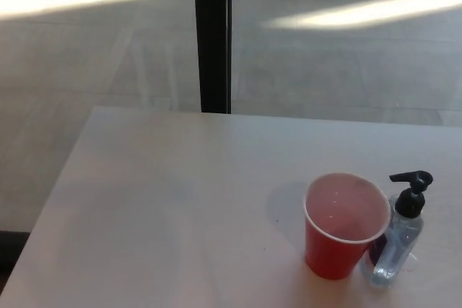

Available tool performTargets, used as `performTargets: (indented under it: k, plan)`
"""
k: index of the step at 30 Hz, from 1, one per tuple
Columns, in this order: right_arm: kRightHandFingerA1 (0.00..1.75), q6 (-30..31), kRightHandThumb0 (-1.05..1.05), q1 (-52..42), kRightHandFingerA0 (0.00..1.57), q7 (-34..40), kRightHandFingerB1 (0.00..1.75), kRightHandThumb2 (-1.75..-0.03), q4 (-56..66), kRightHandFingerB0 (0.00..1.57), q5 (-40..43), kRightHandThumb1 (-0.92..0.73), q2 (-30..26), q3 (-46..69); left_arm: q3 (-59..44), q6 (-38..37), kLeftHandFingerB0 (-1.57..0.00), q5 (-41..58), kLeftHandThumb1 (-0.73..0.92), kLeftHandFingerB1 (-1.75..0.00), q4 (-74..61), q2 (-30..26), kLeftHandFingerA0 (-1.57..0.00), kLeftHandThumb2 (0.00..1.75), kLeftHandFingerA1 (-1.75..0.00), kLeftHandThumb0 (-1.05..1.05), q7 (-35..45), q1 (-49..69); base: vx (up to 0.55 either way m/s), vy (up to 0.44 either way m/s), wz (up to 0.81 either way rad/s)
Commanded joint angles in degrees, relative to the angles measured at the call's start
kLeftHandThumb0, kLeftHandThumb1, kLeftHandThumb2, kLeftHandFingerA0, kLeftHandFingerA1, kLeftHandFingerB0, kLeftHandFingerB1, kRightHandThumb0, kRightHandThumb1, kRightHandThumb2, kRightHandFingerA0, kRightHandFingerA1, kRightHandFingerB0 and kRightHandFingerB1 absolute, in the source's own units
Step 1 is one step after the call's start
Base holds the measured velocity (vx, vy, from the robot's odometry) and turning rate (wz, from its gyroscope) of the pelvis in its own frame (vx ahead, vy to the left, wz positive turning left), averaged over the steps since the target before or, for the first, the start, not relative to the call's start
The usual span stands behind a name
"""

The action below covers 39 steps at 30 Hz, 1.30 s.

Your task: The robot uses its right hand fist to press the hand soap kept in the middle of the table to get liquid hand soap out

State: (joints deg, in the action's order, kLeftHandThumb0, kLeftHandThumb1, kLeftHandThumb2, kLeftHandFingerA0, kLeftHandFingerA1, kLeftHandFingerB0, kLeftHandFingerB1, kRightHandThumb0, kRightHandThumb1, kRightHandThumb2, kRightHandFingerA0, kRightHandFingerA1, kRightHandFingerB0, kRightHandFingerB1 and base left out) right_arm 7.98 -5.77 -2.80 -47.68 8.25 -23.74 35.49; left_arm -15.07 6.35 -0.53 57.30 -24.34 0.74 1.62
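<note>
A pale, smooth-topped table (159, 207) fills the lower part of the head view; its far edge runs across the picture, and beyond it lies a grey tiled floor (86, 70) crossed by bright bands of light; a black upright post (213, 34) rises from behind the table's far edge, a little left of centre.

Toward the near right of the table stands a red plastic cup (339, 239) with a white rim and a pale pinkish inside; it is upright and its mouth is open to the camera; a soft shadow falls on the tabletop to its left.

Just beside the cup, on its right and touching or nearly touching its wall, stands a small clear plastic soap bottle (397, 247) with a black pump head (411, 189); the bottle leans slightly in the picture, its base near the picture's bottom edge and its pump higher up; the nozzle of the pump points to the left, over the rim of the cup; a dark label shows on the bottle where it meets the cup.

Neither of the robot's hands shows in the picture, so nothing can be told of their fingers; nothing touches the pump from above.
</note>
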Motion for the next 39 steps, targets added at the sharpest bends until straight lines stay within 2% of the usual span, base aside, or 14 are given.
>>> performTargets:
  k: [1, 3, 6, 8, 11, 12, 13, 16, 19, 22, 27, 29, 33, 39]
  plan:
    - [0.97, 6.27, -0.47, 1.57, 1.10, -1.54, 1.09, -0.95, 2.48, 1.09, 12.06, -0.22, -3.13, 10.28, -3.10, 4.56, -0.50, 2.83, 0.54, -0.73, 2.69, -3.10, -0.62, 0.91, -0.83, -0.24, -0.65, -1.69, 0.00, 0.000, 0.00]
    - [0.97, 6.89, -0.52, 3.68, 0.74, -0.41, 0.63, -0.99, 3.90, 0.19, 14.05, -0.32, -4.29, 13.61, -1.82, 3.95, -0.57, 1.51, 0.55, -0.76, 2.12, -3.43, -0.68, 0.90, -0.84, -0.26, 0.06, -1.18, 0.00, 0.000, 0.00]
    - [1.04, 7.61, -0.66, 6.83, 0.18, -0.83, 0.54, -0.74, 6.24, 0.00, 14.23, -0.49, -6.48, 14.76, -2.56, 3.76, -0.58, 2.32, 0.54, -0.78, 2.38, -2.83, -0.67, 0.90, -0.85, -0.25, -0.10, -1.04, 0.00, 0.000, 0.00]
    - [0.64, 6.91, -0.43, 10.42, 0.12, 1.81, 0.58, -0.99, 10.81, 0.04, 12.90, -0.29, -7.49, 14.26, -2.92, 5.34, -0.55, 2.73, 0.54, -0.76, 1.01, -2.55, -0.64, 0.92, -0.83, -0.23, -0.24, -0.87, 0.00, 0.000, 0.00]
    - [0.79, 8.06, -0.78, 12.56, 0.31, -0.19, 0.62, -0.96, 15.48, 0.05, 14.90, -0.46, -7.76, 15.15, -2.97, 5.32, -0.55, 2.55, 0.54, -0.76, 1.87, -2.51, -0.64, 0.90, -0.83, -0.23, -0.69, -1.39, 0.00, 0.000, 0.00]
    - [0.85, 6.98, -0.78, 13.81, 0.48, -1.16, 0.72, -0.61, 16.17, 0.16, 15.15, -0.63, -8.22, 14.92, -3.08, 5.07, -0.54, 2.71, 0.55, -0.76, 1.99, -2.55, -0.64, 0.90, -0.84, -0.23, -0.32, -1.33, 0.00, 0.000, 0.00]
    - [0.76, 6.80, -0.75, 15.43, 0.74, -0.11, 0.70, -0.95, 18.10, 0.39, 15.18, -0.41, -8.26, 14.88, -3.12, 4.94, -0.55, 2.74, 0.54, -0.76, 2.00, -2.46, -0.64, 0.92, -0.84, -0.24, -0.31, -1.21, 0.00, 0.000, 0.00]
    - [0.54, 9.77, -0.62, 19.34, 1.12, 2.92, 0.54, -0.96, 29.63, 0.98, 17.63, -0.21, -6.59, 14.54, -3.02, 4.82, -0.57, 2.65, 0.50, -0.78, 1.77, -2.30, -0.67, 0.96, -0.84, -0.26, -0.56, -0.85, 0.00, 0.000, 0.00]
    - [0.54, 12.83, -0.60, 22.23, 1.17, 3.07, 0.52, -0.83, 41.56, 1.10, 21.33, -0.35, -4.81, 12.35, -3.05, 5.04, -0.60, 2.62, 0.51, -0.80, 1.61, -2.23, -0.68, 0.96, -0.85, -0.26, -0.87, -0.88, 0.00, 0.000, 0.00]
    - [0.63, 15.02, -0.56, 23.18, 1.17, 2.68, 0.53, -0.78, 49.85, 1.05, 23.42, -0.41, -3.76, 9.89, -3.13, 4.84, -0.59, 2.77, 0.51, -0.79, 2.27, -2.07, -0.67, 0.96, -0.85, -0.25, -0.74, -1.21, 0.00, 0.000, 0.00]
    - [1.72, 19.34, -0.14, 26.25, 0.85, 5.86, 0.90, -0.70, 65.56, 0.62, 25.79, -0.89, 0.45, 1.03, -3.33, 3.79, -0.53, 3.06, 0.56, -0.75, 3.44, -2.18, -0.64, 0.90, -0.84, -0.24, -0.17, -1.45, 0.00, 0.000, 0.00]
    - [1.56, 18.46, -0.11, 26.31, 1.26, 4.70, 1.01, -1.06, 68.25, 0.71, 27.19, -0.70, 2.46, -1.10, -3.18, 3.44, -0.55, 2.95, 0.54, -0.78, 3.10, -2.07, -0.66, 0.93, -0.87, -0.24, -0.21, -1.33, 0.00, 0.000, 0.00]
    - [1.75, 16.05, -0.05, 25.68, 1.01, 2.29, 1.72, -1.27, 71.19, 0.68, 22.62, -0.60, 4.00, -7.54, -3.13, 4.29, -0.55, 2.91, 0.54, -0.77, 3.01, -2.03, -0.63, 0.94, -0.83, -0.24, -0.60, -1.81, 0.00, 0.000, 0.00]
    - [1.75, 16.44, -0.16, 24.95, 1.02, -5.15, 1.73, -1.23, 69.74, 0.67, 25.55, -0.54, 4.81, -12.53, -3.61, 5.49, -0.51, 3.61, 0.55, -0.75, 1.33, -2.23, -0.61, 0.94, -0.84, -0.24, 0.43, -1.62, 0.00, 0.000, 0.00]
